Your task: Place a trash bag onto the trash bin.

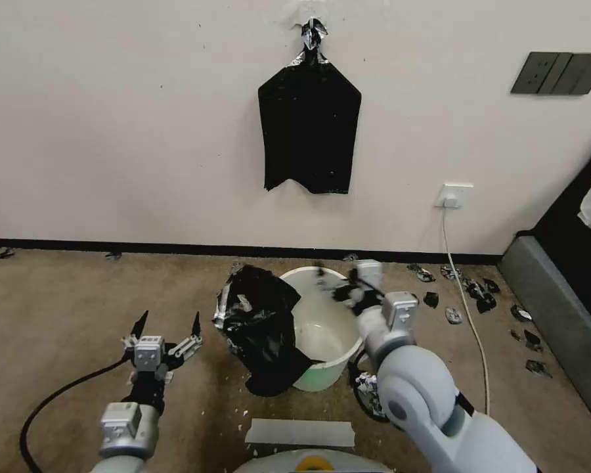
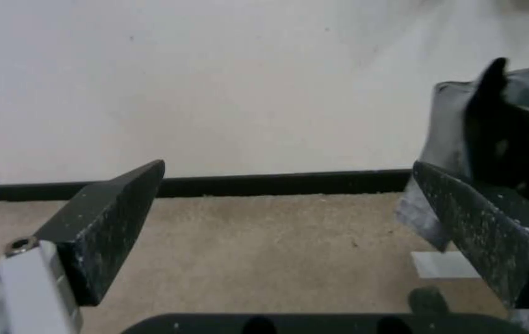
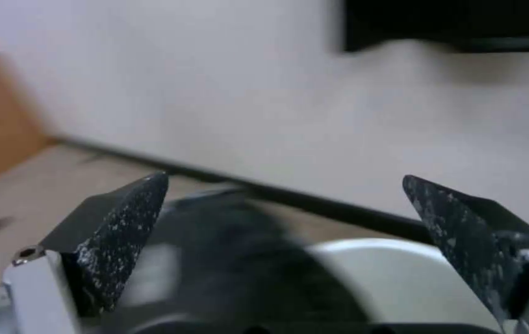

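While the right gripper [image 1: 335,281] hovers just over the far rim of the trash bin [image 1: 322,328], its fingers are spread wide with nothing between them, so the bag isn't in anyone's grasp right now. From that gripper's own camera you can see the pale bin [image 3: 400,273] below and ahead of the fingertips, with the dark trash bag [image 3: 239,260] off toward the other finger's side.

The trash bag [image 1: 262,328] is bunched up and draped over just one side of the bin, the side facing the left gripper [image 1: 167,328]. Part of it hangs down the outside wall to the carpet [image 1: 65,309] and only a little seems tucked inside. Most of the bin's rim is bare.

The left gripper sits low over the carpet, well apart from the bin, also wide open and empty. In its wrist view the crumpled bag [image 2: 499,139] sits just past one fingertip.

What could go wrong, my guess:
- The bag is thin and slippery and hung on one edge, so a nudge could drag it off the rim onto the floor.
- The bin looks light, so pushing down on the rim could tip it or slide it.
- Grabbing a wad of several layers instead of one edge would keep the mouth from opening over the rim.
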Motion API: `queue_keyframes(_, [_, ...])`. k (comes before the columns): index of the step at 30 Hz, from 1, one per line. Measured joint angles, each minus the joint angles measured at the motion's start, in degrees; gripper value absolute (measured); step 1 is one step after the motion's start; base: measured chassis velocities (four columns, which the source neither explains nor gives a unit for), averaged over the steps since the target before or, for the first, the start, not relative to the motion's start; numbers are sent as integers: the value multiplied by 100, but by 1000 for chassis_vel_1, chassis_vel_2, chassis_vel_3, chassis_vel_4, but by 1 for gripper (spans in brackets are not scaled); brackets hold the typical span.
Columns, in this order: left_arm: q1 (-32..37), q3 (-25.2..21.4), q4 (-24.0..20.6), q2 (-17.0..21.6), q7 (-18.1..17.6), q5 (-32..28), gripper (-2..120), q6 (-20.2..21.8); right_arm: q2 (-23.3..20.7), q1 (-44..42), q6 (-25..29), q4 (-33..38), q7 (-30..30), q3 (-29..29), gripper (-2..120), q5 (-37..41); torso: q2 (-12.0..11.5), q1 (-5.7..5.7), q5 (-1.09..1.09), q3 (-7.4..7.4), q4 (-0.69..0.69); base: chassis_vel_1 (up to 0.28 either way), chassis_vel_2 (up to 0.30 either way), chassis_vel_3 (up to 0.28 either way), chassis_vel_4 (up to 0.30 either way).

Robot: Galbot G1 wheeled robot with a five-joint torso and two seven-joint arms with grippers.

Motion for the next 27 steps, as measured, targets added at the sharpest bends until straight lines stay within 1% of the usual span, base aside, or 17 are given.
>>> queue_keyframes(2, [-8,-49,-16,3,-32,-11,100,45,32,203,-343,38,-58,-294,100,133,0,0,0,0,0,0,0,0,0])
queue_keyframes(3, [-10,-78,-36,-5,-42,-23,100,65,70,375,-509,43,81,-529,100,286,0,0,0,0,-1,0,0,0,0])
queue_keyframes(4, [-10,-78,-36,-5,-42,-23,100,65,70,375,-509,43,81,-529,100,286,0,0,0,0,-1,0,0,0,0])
queue_keyframes(6, [1,-131,-52,-43,-55,-45,100,80,142,726,-753,-42,215,-906,100,534,0,0,0,0,1,0,0,0,0])
queue_keyframes(7, [1,-131,-52,-43,-55,-45,100,80,142,726,-753,-42,215,-906,100,534,0,0,0,0,1,0,0,0,0])
queue_keyframes(8, [5,-147,-56,-58,-61,-48,100,81,172,853,-861,-120,227,-1036,100,530,0,0,-1,1,1,0,0,0,0])
queue_keyframes(10, [8,-175,-70,-89,-74,-51,100,82,248,1106,-1102,-404,223,-1357,100,225,0,0,-1,1,1,0,0,0,0])
queue_keyframes(13, [9,-183,-73,-94,-77,-52,100,82,282,1196,-1214,-527,277,-1464,100,89,0,0,0,0,1,0,0,0,0])
queue_keyframes(16, [10,-189,-75,-106,-79,-52,100,82,364,1396,-1367,-848,475,-1749,100,-176,-1,0,-1,1,1,0,0,0,0])
queue_keyframes(21, [9,-162,-72,-123,-80,-51,100,82,446,1512,-1390,-1050,534,-1905,100,-457,-1,0,0,0,1,0,0,0,0])
queue_keyframes(24, [4,-112,-65,-136,-79,-37,100,82,476,1582,-1478,-1245,495,-2028,100,-914,-1,0,0,1,1,0,0,0,0])
queue_keyframes(27, [-5,-101,-65,-135,-79,-34,100,83,469,1579,-1534,-1294,474,-2051,100,-974,-1,0,0,0,1,0,0,0,0])
